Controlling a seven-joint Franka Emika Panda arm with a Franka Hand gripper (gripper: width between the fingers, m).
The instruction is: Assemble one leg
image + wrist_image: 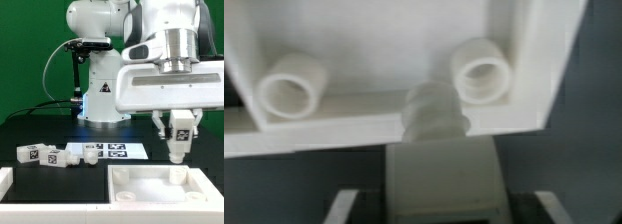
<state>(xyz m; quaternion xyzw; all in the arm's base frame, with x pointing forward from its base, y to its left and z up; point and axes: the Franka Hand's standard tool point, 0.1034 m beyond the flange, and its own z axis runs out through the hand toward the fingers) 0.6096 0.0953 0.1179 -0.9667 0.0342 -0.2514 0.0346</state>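
Exterior view, right of frame: my gripper (178, 131) is clamped on the leg (178, 148), held upright with its tag facing the camera, over the far rim of the white panel (150, 188). Other legs (36, 153) lie at lower left, beside the marker board (106, 152)

One marker board (106, 152) lies on the table (25, 135). Legs number four: one leg (179, 135) held in the jaws, to the exterior view's right of the marker board, and, as far as the small picture lets me count, three more legs (48, 155) clustered just to its left. One large rimmed panel (165, 186) lies in front of the marker board. The wrist view shows two round sockets (295, 68) in that panel.
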